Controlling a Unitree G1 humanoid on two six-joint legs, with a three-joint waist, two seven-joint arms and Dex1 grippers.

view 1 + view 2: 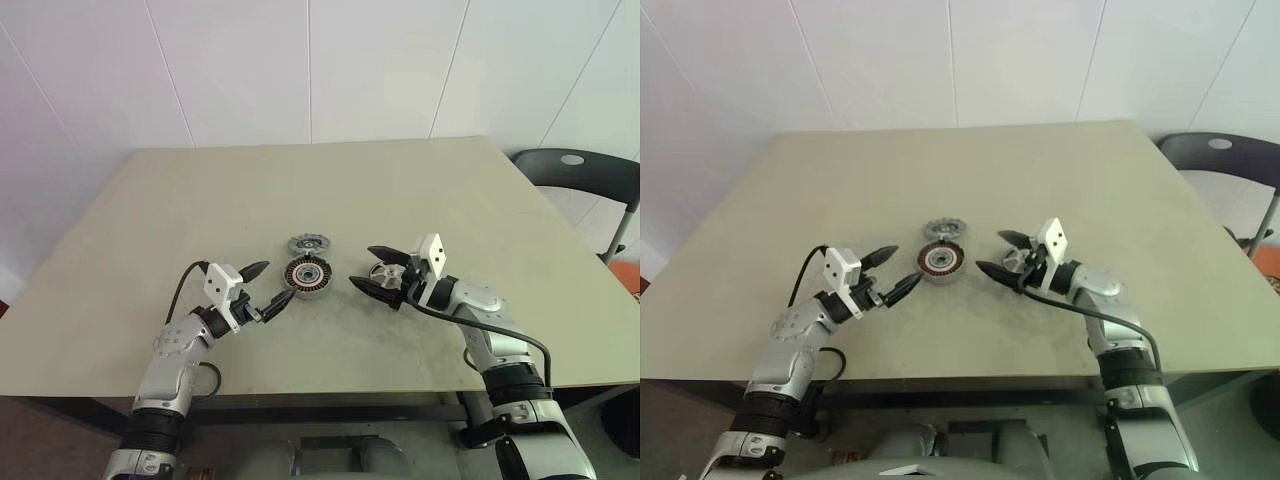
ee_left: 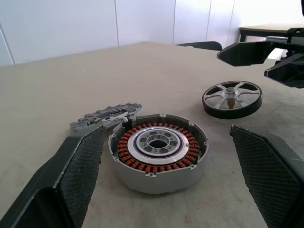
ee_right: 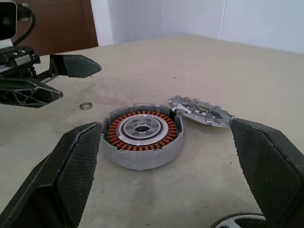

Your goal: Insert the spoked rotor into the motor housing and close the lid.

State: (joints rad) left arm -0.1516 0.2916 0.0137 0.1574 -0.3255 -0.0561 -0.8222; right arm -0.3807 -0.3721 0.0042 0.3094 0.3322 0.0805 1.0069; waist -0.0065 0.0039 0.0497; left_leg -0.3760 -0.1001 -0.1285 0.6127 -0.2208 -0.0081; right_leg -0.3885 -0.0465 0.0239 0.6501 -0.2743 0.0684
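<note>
Rotor (image 2: 232,98), rigid metal, likely slick, lies flat below the wide-open, empty right hand's (image 1: 378,273) fingers; pinch its rim.

Motor housing (image 1: 307,276) between open end effectors

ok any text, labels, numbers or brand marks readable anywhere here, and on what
None can be read.
motor housing: copper windings and a plain silver rim, no marking.
spoked rotor: bare metal, no marking.
lid: small parts on its face, too small to tell whether any carry print.
left gripper and right gripper: both open, with plain black fingers and blank white blocks.
</note>
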